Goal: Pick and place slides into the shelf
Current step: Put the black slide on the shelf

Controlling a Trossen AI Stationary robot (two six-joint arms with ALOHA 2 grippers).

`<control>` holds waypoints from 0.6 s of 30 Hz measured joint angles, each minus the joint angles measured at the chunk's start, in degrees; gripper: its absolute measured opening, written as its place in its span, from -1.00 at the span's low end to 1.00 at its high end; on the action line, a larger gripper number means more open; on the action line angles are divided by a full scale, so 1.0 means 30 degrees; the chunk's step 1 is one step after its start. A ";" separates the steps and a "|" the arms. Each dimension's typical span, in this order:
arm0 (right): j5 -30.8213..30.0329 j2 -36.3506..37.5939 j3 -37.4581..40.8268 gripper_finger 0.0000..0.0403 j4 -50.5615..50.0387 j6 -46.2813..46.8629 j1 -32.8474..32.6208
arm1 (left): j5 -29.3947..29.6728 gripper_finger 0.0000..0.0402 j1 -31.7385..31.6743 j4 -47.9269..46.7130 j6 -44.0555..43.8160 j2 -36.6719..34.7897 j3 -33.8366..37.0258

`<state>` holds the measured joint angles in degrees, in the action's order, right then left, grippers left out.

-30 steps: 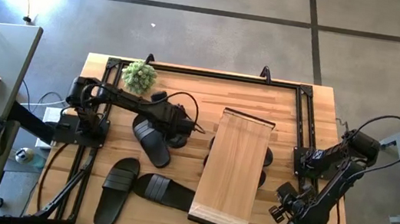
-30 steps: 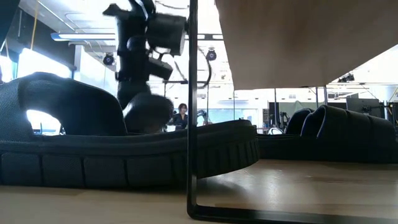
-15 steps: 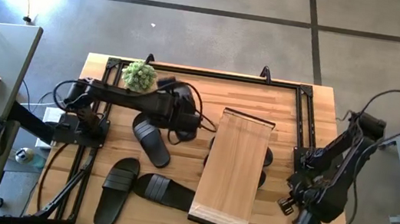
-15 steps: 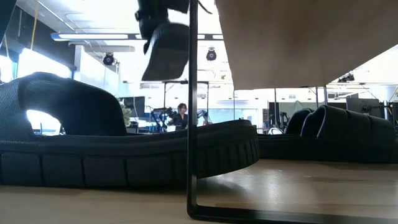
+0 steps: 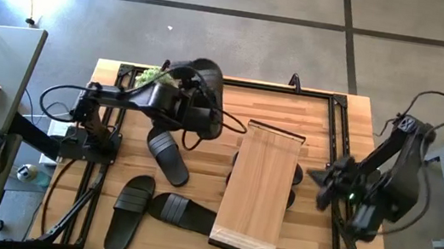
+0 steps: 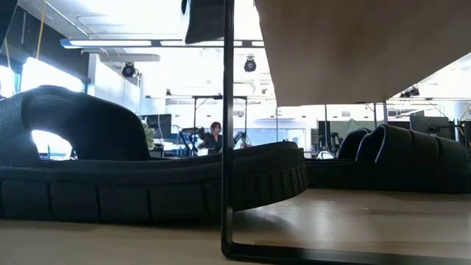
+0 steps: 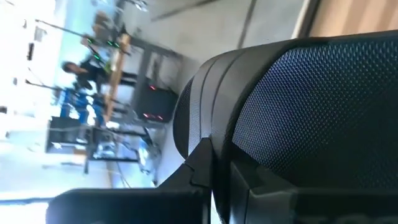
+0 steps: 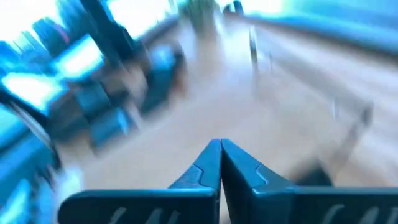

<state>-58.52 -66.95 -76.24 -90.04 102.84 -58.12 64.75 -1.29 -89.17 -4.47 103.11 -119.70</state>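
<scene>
Left gripper [image 5: 198, 108] clamped one slide [image 5: 204, 83], held up off the table [image 5: 319, 107] left of the shelf [image 5: 259, 190]. Right gripper [image 8: 220, 155] was pinched closed with nothing in it, beside the shelf's right.

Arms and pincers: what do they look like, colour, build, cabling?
Both arms are matte black, jointed, with loose black cables looping off them. The left pincer and right pincer are dark; the right's fingers taper to points with flat angular faces.
</scene>
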 joint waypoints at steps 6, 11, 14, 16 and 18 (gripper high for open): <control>-0.4647 0.2056 -0.2330 -1.00 0.0008 -0.3643 0.2198 | 0.1324 -0.99 0.0881 0.0213 0.2938 -0.0007 -0.2097; -0.5996 0.3723 -0.4534 -1.00 -0.0007 -0.7168 0.4486 | 0.1878 -0.99 0.1759 0.0638 0.4879 -0.0014 -0.3672; -0.5988 0.4421 -0.6058 -1.00 0.0030 -0.8992 0.5937 | 0.1736 -0.99 0.2212 0.1502 0.6355 0.0007 -0.4298; -0.5844 0.4784 -0.7143 -1.00 0.0091 -0.9946 0.6731 | 0.1381 -0.99 0.2440 0.2601 0.7696 0.0004 -0.4584; -0.5383 0.5043 -0.8251 -1.00 0.0235 -1.0819 0.7293 | 0.0546 -0.99 0.2633 0.4317 0.9439 -0.0022 -0.4625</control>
<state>-74.67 -51.82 -101.00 -89.34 70.39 -36.24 66.39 6.61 -76.21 23.85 103.04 -133.58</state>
